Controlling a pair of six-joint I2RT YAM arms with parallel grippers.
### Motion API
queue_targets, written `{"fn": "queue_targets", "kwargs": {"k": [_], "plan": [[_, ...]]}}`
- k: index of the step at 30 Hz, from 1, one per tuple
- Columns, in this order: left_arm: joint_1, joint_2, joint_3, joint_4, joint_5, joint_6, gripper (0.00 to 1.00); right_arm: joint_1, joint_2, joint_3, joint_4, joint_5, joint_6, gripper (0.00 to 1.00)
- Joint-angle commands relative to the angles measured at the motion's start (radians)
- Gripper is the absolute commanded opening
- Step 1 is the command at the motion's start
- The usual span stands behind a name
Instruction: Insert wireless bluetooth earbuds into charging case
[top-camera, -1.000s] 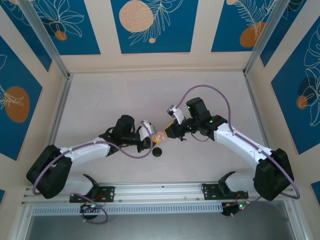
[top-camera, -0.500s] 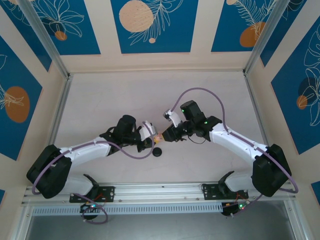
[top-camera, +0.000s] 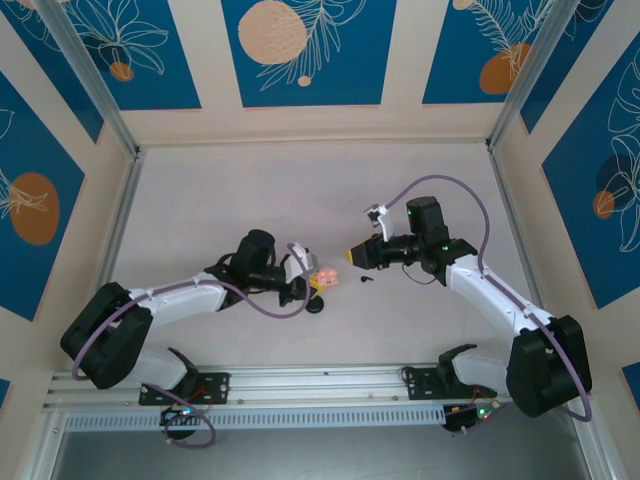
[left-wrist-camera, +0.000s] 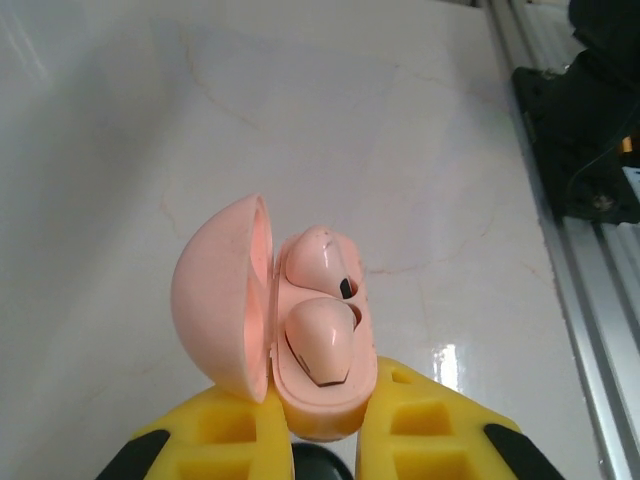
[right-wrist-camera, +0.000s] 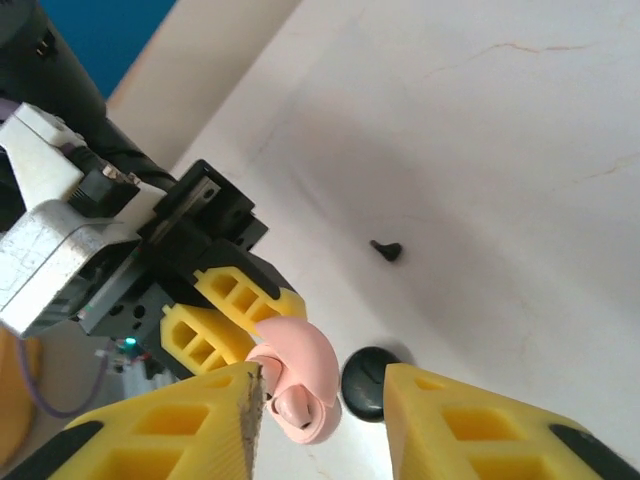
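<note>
An open pale pink charging case (left-wrist-camera: 335, 392) is held between the yellow fingers of my left gripper (left-wrist-camera: 320, 405), its lid (left-wrist-camera: 222, 300) swung out to the left. Two pale pink earbuds sit in its wells, one (left-wrist-camera: 315, 262) farther from the fingers than the other (left-wrist-camera: 320, 338). From above, the case (top-camera: 325, 273) is at mid-table in the left gripper (top-camera: 318, 281). My right gripper (top-camera: 350, 257) is open and holds nothing, a short way right of the case (right-wrist-camera: 300, 385). One tiny black earbud (right-wrist-camera: 387, 250) lies loose on the table (top-camera: 365, 280).
A shut round black case (top-camera: 314, 305) lies on the table just in front of the pink one, also in the right wrist view (right-wrist-camera: 368, 383). The pale table (top-camera: 250, 190) is fenced by aluminium rails (top-camera: 330, 378) and patterned walls.
My right gripper has drawn back to the right, away from the pink case it was touching. The left gripper still holds the case, almost unmoved.
</note>
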Motion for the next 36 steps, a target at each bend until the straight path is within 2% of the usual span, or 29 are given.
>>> {"fn": "queue_targets", "kwargs": {"k": [1, 10, 24, 28, 36], "plan": [[-0.016, 0.011, 0.007, 0.063, 0.076, -0.021, 0.13, -0.007, 0.014, -0.018, 0.032, -0.159, 0.036, 0.42], [-0.021, 0.003, 0.009, 0.078, 0.082, -0.030, 0.13, -0.005, 0.110, 0.011, 0.009, -0.236, 0.038, 0.53], [-0.025, 0.009, 0.013, 0.088, 0.077, -0.036, 0.13, 0.043, 0.216, 0.050, -0.031, -0.331, -0.006, 0.55], [-0.025, 0.009, 0.018, 0.071, 0.062, -0.032, 0.13, 0.045, 0.188, 0.039, -0.011, -0.357, -0.008, 0.54], [-0.025, 0.004, 0.023, 0.052, 0.047, -0.029, 0.13, -0.009, 0.016, -0.034, 0.029, -0.368, 0.005, 0.48]]}}
